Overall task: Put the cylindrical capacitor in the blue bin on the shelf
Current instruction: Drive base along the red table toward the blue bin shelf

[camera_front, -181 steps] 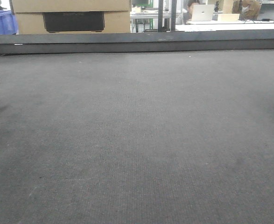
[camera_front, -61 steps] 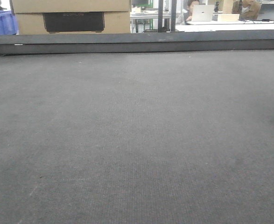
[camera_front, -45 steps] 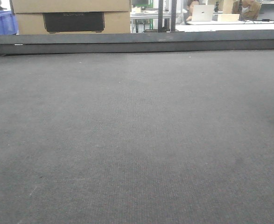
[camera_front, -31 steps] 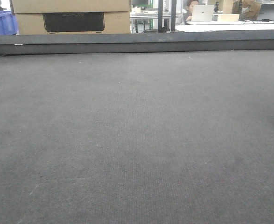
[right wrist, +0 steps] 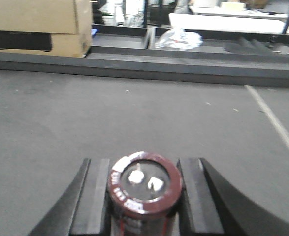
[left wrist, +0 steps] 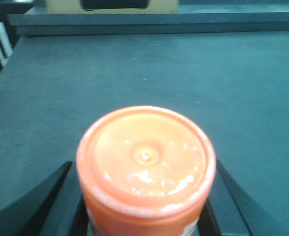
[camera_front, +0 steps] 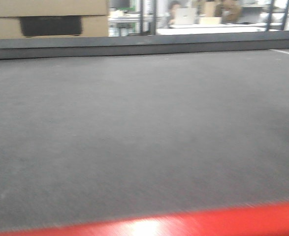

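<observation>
In the right wrist view my right gripper is shut on the cylindrical capacitor. It is a short dark brown-sleeved cylinder with pale print, and its two silvery terminals face the camera. A black finger presses each side. In the left wrist view my left gripper is shut on a round container with a glossy orange lid, which hides most of the fingers. Both hover over the grey mat. Neither gripper shows in the front view. The blue bin and the shelf are out of view.
A dark raised rail borders the mat's far edge. Behind it stand a cardboard box and desks with seated people. A red strip crosses the bottom of the front view. A white line runs along the mat's right side.
The front view has swung: the box and background have slid left, and a red strip has appeared along the bottom. The dark gripper part at the left edge is gone.
</observation>
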Tool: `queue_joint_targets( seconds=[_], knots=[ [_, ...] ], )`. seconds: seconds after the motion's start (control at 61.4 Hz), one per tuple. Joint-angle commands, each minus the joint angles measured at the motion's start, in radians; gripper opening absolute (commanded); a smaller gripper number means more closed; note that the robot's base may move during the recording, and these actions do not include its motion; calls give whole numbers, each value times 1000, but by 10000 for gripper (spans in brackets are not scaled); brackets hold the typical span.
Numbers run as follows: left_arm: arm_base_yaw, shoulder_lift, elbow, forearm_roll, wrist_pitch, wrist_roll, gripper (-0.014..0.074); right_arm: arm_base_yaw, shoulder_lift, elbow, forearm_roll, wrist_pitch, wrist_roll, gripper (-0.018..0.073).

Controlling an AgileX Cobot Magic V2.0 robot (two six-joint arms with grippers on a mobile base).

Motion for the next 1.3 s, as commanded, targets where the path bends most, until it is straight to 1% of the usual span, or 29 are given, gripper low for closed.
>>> queue_joint_targets(
  seconds=[0.0, 0.472, 0.603, 1.287],
  knots=[
    [-7, -4, -1, -3, -24, 0, -111, 1, -4, 0, -13, -33, -1, -90],
    [-7, -4, -1, -3, -24, 0, -111, 1, -4, 0, -13, -33, -1, -90],
    [-34, -4, -1, -4, -23, 0, -111, 1, -4, 0, -13, -33, -1, -90],
    [-34, -4, -1, -4, -23, 0, -111, 1, -4, 0, -13, -33, -1, -90]
  ],
)
